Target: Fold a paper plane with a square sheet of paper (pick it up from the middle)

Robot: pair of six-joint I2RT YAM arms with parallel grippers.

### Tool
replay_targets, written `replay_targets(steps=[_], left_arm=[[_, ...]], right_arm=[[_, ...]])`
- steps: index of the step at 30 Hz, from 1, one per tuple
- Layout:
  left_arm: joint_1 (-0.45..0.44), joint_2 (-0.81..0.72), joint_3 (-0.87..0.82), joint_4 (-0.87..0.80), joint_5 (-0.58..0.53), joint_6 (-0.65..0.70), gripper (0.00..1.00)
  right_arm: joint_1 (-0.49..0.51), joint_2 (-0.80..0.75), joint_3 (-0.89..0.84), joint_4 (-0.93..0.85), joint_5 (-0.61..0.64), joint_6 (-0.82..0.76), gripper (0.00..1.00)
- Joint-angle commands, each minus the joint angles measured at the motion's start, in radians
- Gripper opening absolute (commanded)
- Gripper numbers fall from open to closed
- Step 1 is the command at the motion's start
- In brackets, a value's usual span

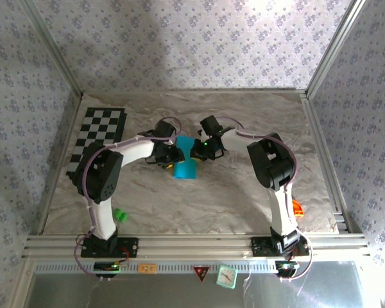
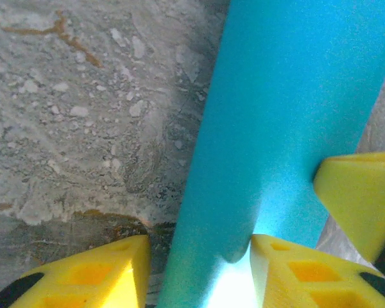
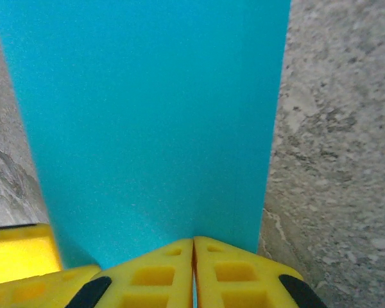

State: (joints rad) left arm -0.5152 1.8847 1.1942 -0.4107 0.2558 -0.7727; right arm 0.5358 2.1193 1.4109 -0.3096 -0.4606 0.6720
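Jaws on the right gripper [image 3: 193,247] are pinched together on one edge of the square sheet of paper [image 3: 154,115]. The left gripper [image 2: 199,247] has its jaws apart, straddling the sheet without clamping.

Sheet is at the middle of the counter [image 1: 244,192], between both grippers, a narrow folded-looking strip.

Judgement — use the right pinch as anchor, line up the edges before the left closes, then press slowly so the crease runs straight.

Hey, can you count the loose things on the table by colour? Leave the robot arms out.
Cyan-blue: 1, sheet of paper
Green: 1, small block
Black-and-white: 1, checkerboard mat
Orange: 1, small object at the right edge, partly behind the arm
Total: 4
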Motion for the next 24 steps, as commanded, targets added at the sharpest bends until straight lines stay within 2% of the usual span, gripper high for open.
replay_targets(steps=[1,4,10,19,24], left_arm=[[0.028,-0.03,0.066,-0.086,0.069,0.106,0.52],[0.037,0.005,0.1,-0.106,0.089,0.145,0.55],[0.038,0.066,0.128,-0.089,0.134,0.177,0.55],[0.034,0.131,0.142,-0.125,0.099,0.218,0.46],[0.018,0.162,0.151,-0.162,0.057,0.244,0.44]], right_arm=[[0.0,0.055,-0.013,-0.093,0.047,-0.025,0.11],[-0.005,0.051,-0.018,-0.078,0.039,-0.02,0.11],[-0.011,0.044,-0.021,-0.061,0.023,-0.011,0.12],[-0.027,0.008,-0.024,-0.029,-0.026,0.006,0.13],[-0.06,-0.095,-0.055,0.056,-0.047,0.055,0.17]])
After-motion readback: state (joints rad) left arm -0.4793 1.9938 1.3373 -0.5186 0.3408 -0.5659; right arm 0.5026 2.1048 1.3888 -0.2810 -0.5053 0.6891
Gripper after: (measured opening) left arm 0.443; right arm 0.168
